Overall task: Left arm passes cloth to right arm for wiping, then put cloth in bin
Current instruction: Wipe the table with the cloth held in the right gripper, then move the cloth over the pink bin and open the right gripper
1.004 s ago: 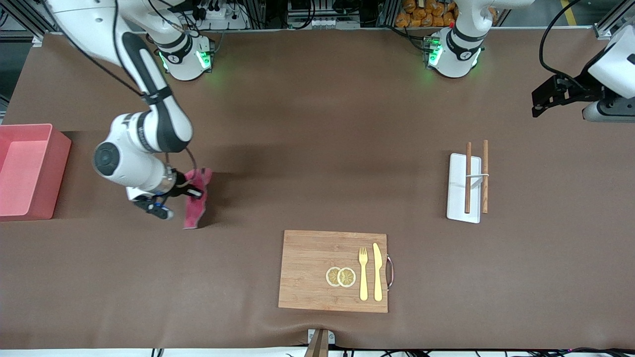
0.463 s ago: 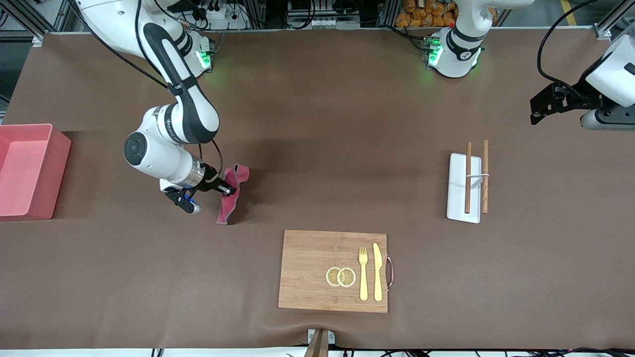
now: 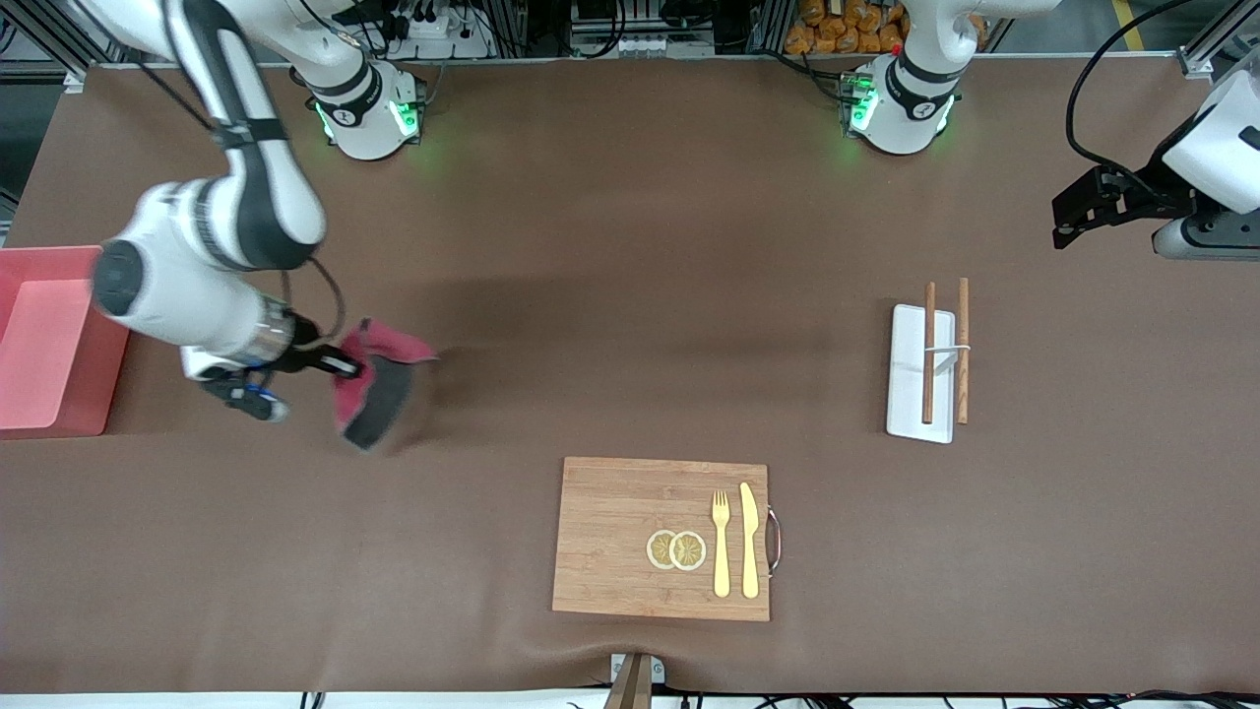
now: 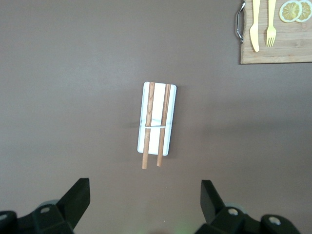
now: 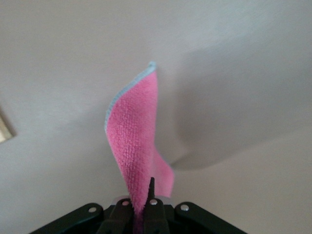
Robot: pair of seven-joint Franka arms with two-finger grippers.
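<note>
The raspberry-red cloth (image 3: 377, 379) hangs from my right gripper (image 3: 345, 368), which is shut on one of its edges, low over the brown table between the bin and the wooden board. The right wrist view shows the pink cloth (image 5: 136, 131) standing out from the pinched jaws of that gripper (image 5: 145, 195). The salmon-pink bin (image 3: 44, 340) stands at the right arm's end of the table, partly covered by that arm. My left gripper (image 3: 1078, 202) waits open and empty, high over the left arm's end; its wrist view shows the same gripper (image 4: 145, 195) with nothing between its jaws.
A wooden board (image 3: 630, 537) with a yellow fork, a knife and two lemon slices lies near the front camera. A white tray with brown chopsticks (image 3: 925, 369) sits toward the left arm's end, below the left gripper (image 4: 157, 125).
The right arm swept the cloth toward the table's middle, then back toward the bin's end. The cloth's free end now trails toward the middle. The left arm has barely moved.
</note>
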